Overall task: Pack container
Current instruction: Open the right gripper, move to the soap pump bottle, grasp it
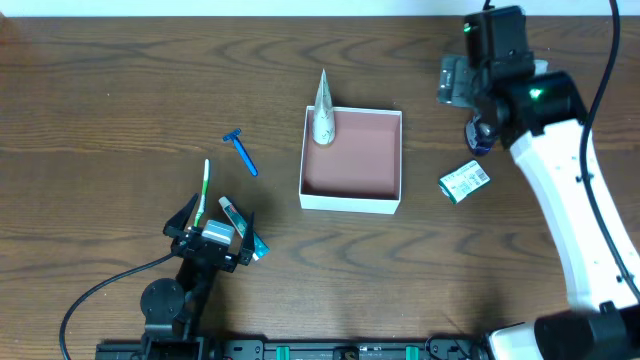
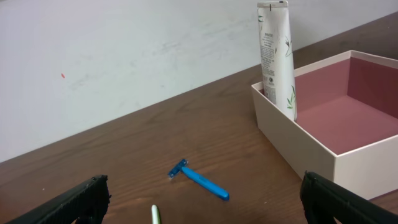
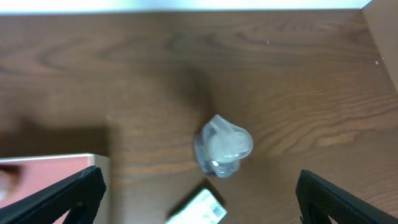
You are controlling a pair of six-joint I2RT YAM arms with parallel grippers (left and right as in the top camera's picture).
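Although the container [image 1: 360, 160] sits open at the middle of the counter [image 1: 100, 80], only 1 item is inside, so I judge the packing barely begun. The left end effector [image 1: 213, 218] is spread wide and holds nothing; the right end effector [image 3: 199, 182], out to the container's right, is likewise wide apart and empty. A tall tube [image 2: 277, 56] stands nearly upright in the container's far-left corner. Left outside on the counter are 5 things: a green toothbrush [image 1: 203, 190], a blue razor [image 1: 240, 153], a smaller tube [image 1: 232, 211] by the left end effector, a green-and-white packet [image 1: 464, 181], and a small clear-capped bottle [image 3: 222, 146] below the right end effector, untouched
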